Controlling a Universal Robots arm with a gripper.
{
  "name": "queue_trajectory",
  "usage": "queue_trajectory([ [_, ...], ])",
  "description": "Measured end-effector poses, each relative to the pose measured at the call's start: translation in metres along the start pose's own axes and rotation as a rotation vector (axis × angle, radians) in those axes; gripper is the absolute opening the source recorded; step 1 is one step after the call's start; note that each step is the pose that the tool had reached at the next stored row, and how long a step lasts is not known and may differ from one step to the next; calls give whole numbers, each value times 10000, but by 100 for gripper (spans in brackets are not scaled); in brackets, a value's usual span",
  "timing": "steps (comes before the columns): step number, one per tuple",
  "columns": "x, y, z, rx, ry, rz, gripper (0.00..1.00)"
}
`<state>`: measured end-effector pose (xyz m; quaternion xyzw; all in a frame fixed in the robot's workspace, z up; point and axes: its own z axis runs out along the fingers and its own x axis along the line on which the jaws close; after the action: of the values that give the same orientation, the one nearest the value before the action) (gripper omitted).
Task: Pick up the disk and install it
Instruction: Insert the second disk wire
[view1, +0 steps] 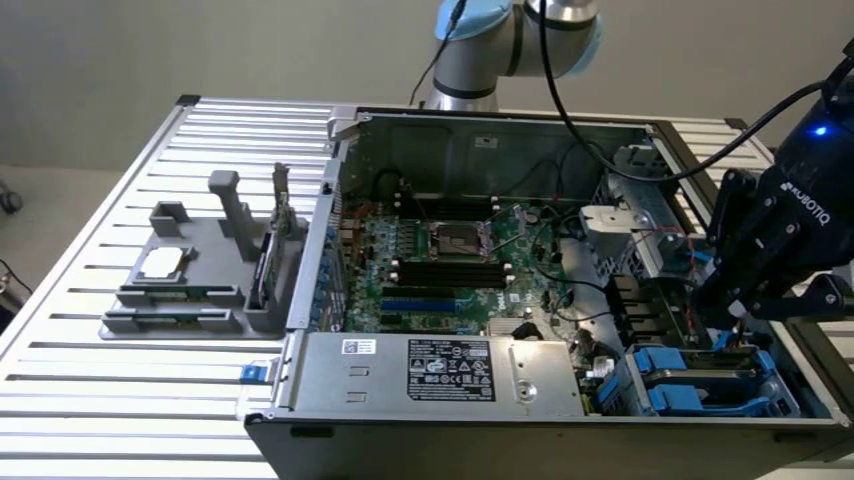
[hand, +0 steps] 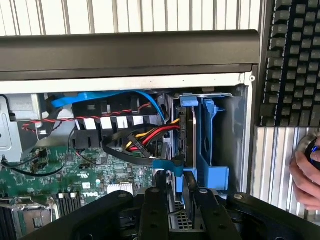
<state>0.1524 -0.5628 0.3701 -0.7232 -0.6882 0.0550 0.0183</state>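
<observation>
In the exterior view, your gripper (view1: 731, 325) is down inside the open computer case (view1: 481, 130), at the corner on the exterior view's right where the blue drive bays (view1: 694, 385) sit. That is just beyond the end of the long silver power-supply box (view1: 441, 368) and well apart from the grey fixture (view1: 200, 290) on the slatted table (view1: 80, 330). In the wrist view you are looking straight down the claw. The disk (hand: 188, 137) stands on edge in the bay, clipped in its thin blue frame (hand: 167, 165), with the blue bay wall (hand: 212, 145) just beside it and a bundle of red, yellow and black cables (hand: 150, 137) touching or nearly touching its other side. The two fingers (hand: 150, 210) are drawn in narrow, one on each flat face, and appear clamped on the disk rather than standing free of it. Treat it as a dense, rigid metal block, heavy for its thickness, with smooth faces that will likely slip if the grip is light. It will not bend, but I would judge it sensitive to knocks and to being forced in crooked. The plastic frame looks springy and thin, so hold the metal faces, not the blue clips. A person's hand (hand: 306, 172) rests near the keyboard (hand: 295, 60) outside the case.
</observation>
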Motion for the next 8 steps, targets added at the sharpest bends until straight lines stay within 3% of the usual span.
queue_trajectory([
  [8, 12, 4, 43, -126, -24, -233, 27],
])
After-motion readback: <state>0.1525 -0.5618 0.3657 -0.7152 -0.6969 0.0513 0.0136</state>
